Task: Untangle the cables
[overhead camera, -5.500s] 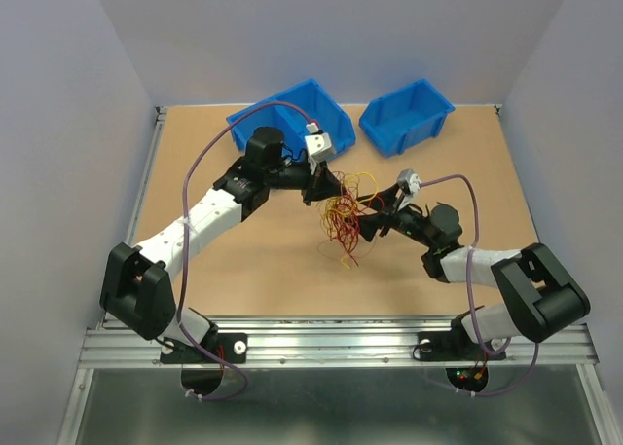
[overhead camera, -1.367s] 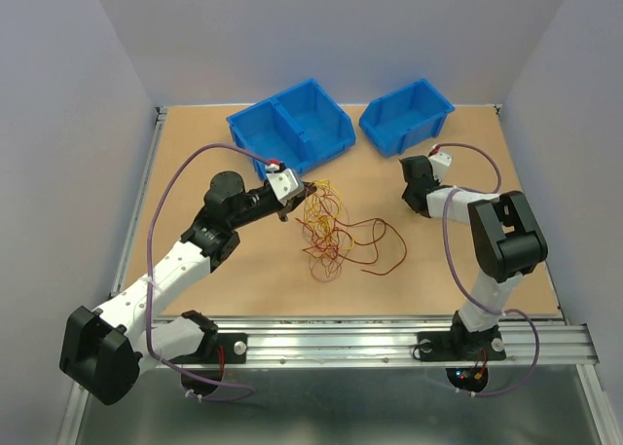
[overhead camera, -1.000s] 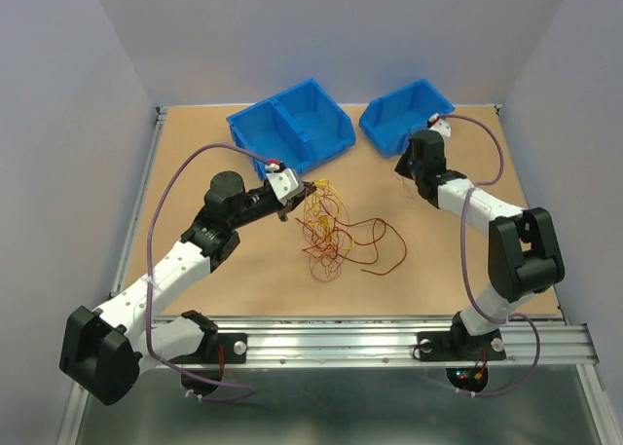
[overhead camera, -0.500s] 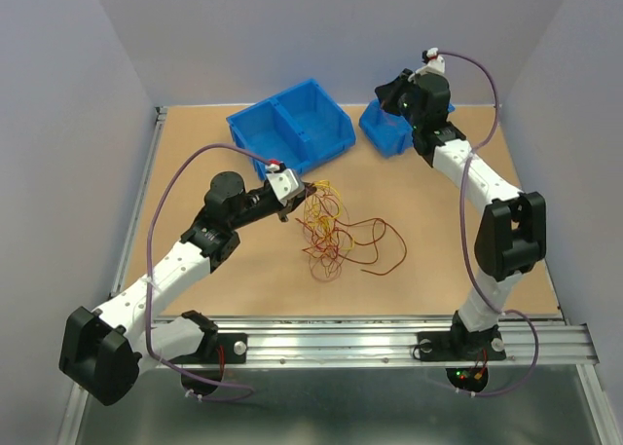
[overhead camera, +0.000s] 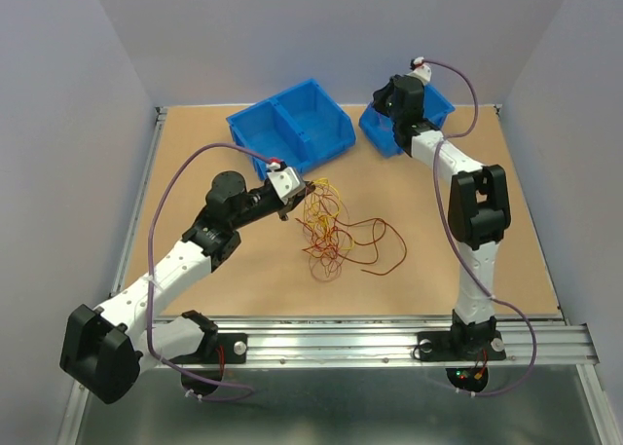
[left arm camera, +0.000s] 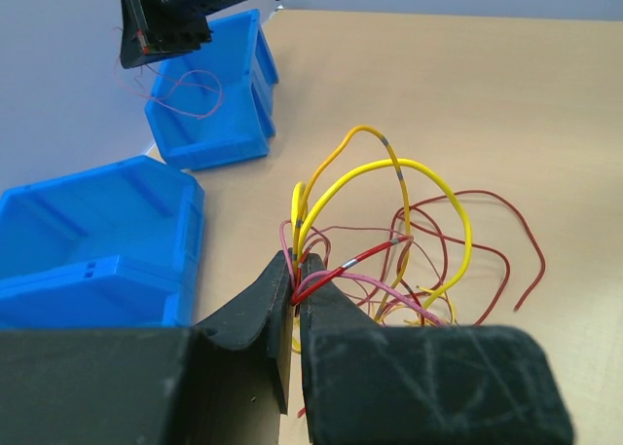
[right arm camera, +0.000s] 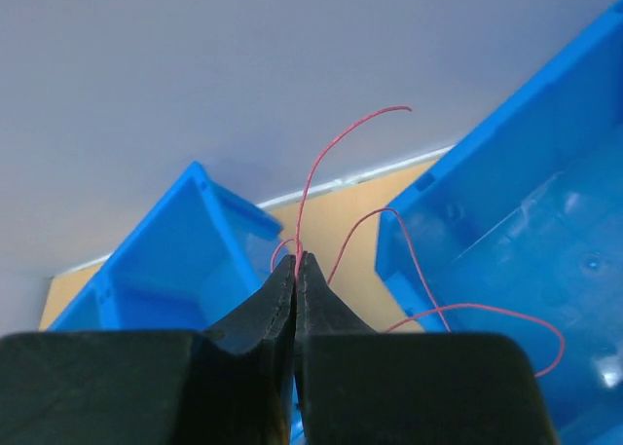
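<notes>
**Claws on cables: one at the tangle, one over the small bin**

Top external view: two arms reach over the tan surface (overhead camera: 389,289). There are two blue bins at the far edge, a two-compartment bin (overhead camera: 292,124) and a small bin (overhead camera: 435,104). One tangle of cables (overhead camera: 336,226) in red, yellow and orange lies near the middle of the surface, with a long red loop trailing to its right. The left claw (overhead camera: 302,194) meets the tangle's upper left edge. The right claw (overhead camera: 385,102) hangs over the small bin's left end. From here neither claw's jaws can be read, and only a faint strand shows at the right one.

Left wrist view: the left claw (left arm camera: 295,289) is nearly together, clamped on a few red and yellow strands at the tangle's edge. Yellow loops arch up from the grip. This view also shows a thin red strand (left arm camera: 190,87) dangling inside the small bin (left arm camera: 219,124), under the right arm's dark end.

Right wrist view: the right claw (right arm camera: 296,265) is pressed together on that thin red strand (right arm camera: 310,172). The strand rises above the tips and also curls down over the bin (right arm camera: 545,192) on the right. A second bin (right arm camera: 165,260) sits to the left.
</notes>
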Controlling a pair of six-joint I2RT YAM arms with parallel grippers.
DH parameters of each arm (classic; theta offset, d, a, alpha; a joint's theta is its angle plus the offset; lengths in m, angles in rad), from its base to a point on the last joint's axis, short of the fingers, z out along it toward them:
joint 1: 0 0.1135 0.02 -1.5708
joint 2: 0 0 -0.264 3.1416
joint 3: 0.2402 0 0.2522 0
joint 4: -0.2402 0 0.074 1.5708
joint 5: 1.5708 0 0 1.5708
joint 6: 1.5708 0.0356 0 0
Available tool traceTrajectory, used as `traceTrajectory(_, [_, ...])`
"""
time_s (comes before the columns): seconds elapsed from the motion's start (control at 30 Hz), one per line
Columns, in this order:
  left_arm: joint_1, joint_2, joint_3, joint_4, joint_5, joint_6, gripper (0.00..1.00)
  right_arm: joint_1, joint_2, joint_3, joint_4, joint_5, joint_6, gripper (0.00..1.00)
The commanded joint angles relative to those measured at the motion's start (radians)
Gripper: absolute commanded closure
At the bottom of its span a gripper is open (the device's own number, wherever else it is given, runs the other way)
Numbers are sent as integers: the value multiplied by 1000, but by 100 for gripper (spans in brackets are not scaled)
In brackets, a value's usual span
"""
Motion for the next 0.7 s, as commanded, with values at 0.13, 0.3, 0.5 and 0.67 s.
traceTrajectory(0.13, [-4,22,45,36,-11,-4,91,-52,36,-8,123,202,136,99])
traceTrajectory(0.3, [-4,33,48,35,-17,2,91,-82,97,30,131,211,174,100])
traceTrajectory(0.5, [-4,39,53,32,-25,5,91,-92,114,48,95,240,183,67])
traceTrajectory(0.67, [-4,39,54,30,-28,2,91,-92,56,-4,72,275,147,47])
